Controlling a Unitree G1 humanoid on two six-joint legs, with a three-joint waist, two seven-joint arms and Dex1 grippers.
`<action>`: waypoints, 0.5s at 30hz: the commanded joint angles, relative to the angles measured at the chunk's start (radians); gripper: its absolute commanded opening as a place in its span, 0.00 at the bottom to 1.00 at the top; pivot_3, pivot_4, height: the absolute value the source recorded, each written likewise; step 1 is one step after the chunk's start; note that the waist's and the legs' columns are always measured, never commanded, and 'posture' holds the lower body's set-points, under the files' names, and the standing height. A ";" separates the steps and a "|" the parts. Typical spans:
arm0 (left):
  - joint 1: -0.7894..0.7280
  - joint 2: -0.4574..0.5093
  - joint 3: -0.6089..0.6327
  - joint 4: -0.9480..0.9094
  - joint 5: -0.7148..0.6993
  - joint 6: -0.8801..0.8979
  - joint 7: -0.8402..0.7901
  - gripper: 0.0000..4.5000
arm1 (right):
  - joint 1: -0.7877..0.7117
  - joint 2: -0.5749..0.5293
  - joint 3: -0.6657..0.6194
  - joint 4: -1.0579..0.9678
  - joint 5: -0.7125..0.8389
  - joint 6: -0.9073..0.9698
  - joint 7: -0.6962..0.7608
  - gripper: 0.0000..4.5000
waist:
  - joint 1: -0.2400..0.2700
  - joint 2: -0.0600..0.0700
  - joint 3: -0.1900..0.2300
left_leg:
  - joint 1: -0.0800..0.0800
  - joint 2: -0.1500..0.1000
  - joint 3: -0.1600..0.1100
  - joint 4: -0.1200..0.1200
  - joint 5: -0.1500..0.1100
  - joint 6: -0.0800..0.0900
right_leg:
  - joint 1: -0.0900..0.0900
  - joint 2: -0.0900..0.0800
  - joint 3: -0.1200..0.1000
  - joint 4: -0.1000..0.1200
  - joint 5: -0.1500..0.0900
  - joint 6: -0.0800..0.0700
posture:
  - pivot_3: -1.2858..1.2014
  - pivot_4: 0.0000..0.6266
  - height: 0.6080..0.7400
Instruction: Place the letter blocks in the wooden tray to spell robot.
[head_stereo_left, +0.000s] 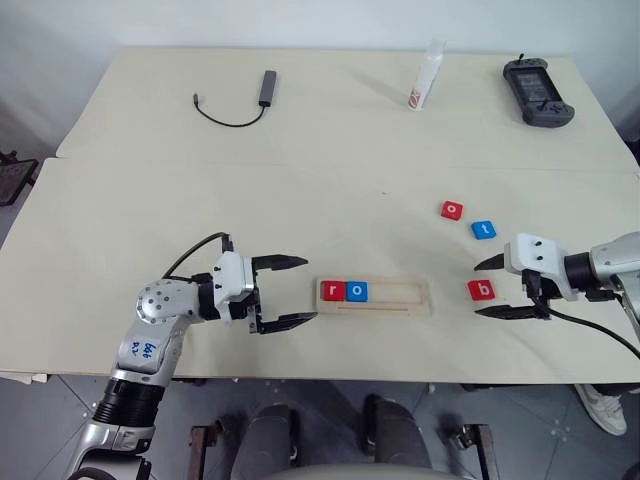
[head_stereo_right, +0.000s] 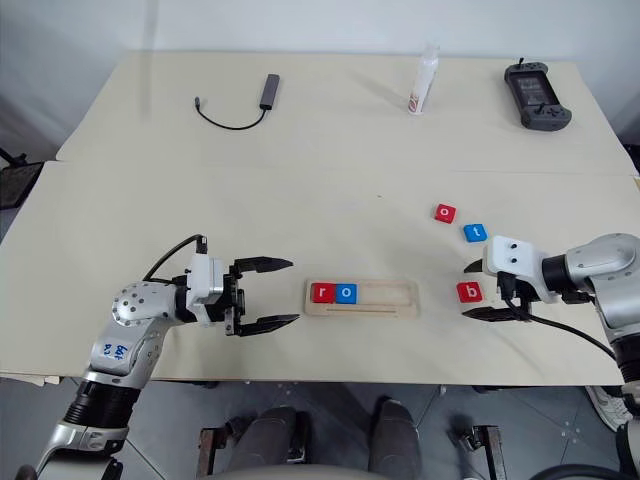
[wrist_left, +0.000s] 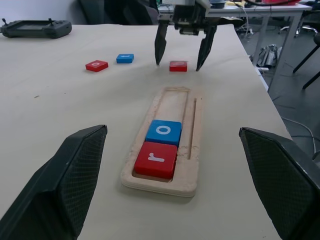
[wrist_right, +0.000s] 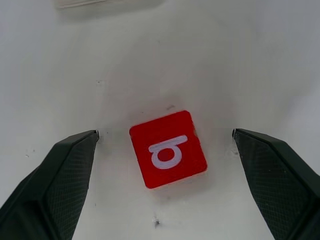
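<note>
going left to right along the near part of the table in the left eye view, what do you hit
left gripper → wooden tray, with the red r block then the blue o block in its slot → red b block → right gripper, open around that block

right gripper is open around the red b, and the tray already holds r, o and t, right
Not quite: the wooden tray holds only the red r and blue o. The blue t lies on the table, as the left eye view shows. The right gripper does straddle the red b.
</note>
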 joint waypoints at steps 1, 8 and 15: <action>0.011 0.010 0.013 -0.034 -0.001 -0.019 0.007 1.00 | -0.029 0.004 0.020 0.039 -0.031 -0.029 0.032 0.80 | -0.002 0.000 0.000 | 0.000 0.000 0.000 0.000 0.000 0.000 | 0.000 0.000 0.000 0.000 0.000 0.000 | 0.52 0.24 1.00; 0.030 0.017 0.014 -0.051 -0.003 -0.014 0.019 1.00 | -0.064 0.012 0.026 0.039 -0.038 -0.062 0.050 0.32 | -0.003 0.000 0.000 | 0.000 0.000 0.000 0.000 0.000 0.000 | 0.000 0.000 0.000 0.000 0.000 0.000 | 0.52 0.24 1.00; 0.052 0.025 0.013 -0.066 -0.007 -0.009 0.030 1.00 | -0.095 0.031 0.022 -0.304 0.081 0.320 0.058 0.32 | -0.005 0.001 0.000 | 0.000 0.001 0.000 0.000 0.000 0.000 | -0.001 0.000 0.000 0.001 0.000 0.000 | 0.52 0.24 1.00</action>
